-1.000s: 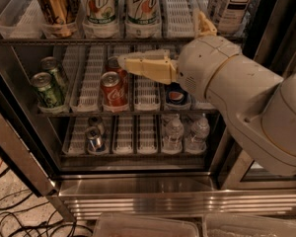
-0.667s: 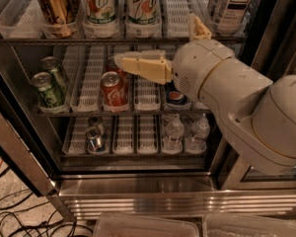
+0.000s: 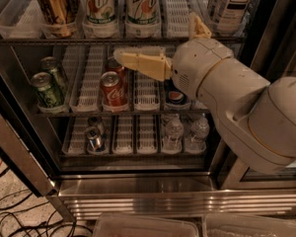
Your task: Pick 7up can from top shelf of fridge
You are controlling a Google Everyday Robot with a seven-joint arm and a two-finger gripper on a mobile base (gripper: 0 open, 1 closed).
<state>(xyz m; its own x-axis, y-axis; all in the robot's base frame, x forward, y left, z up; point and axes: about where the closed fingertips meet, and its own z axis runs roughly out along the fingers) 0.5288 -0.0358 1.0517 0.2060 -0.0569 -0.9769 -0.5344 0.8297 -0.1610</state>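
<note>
The robot's cream-and-white gripper (image 3: pixel 144 63) hangs in front of the second rack of the large stainless-steel drinks fridge (image 3: pixel 138 194). It points toward nine o'clock, with its tip just above a short red cola can (image 3: pixel 112 89). Whether it is spread or pressed together I cannot tell from this angle; it carries nothing.

Two tall slim silvery-white 7up cans with green lettering stand upright, side by side, in the white slotted lanes of the dark wire top shelf (image 3: pixel 19 40). The left 7up can (image 3: pixel 99 6) is at about eleven o'clock from the gripper. The right 7up can (image 3: pixel 141 5) is almost straight up at twelve o'clock, so it is the nearer one. A bronze-gold can (image 3: pixel 53 6) stands further out at ten o'clock, and a pale tea bottle (image 3: pixel 233 1) is at two o'clock.

What matters for the next move is height. The gripper is partly below the rack's front edge, and that edge runs between it and the cans. Both cans have a vertical long axis. To my eye the gripper must rise toward twelve o'clock above the edge, then close on the right can's sides from the front.
</note>
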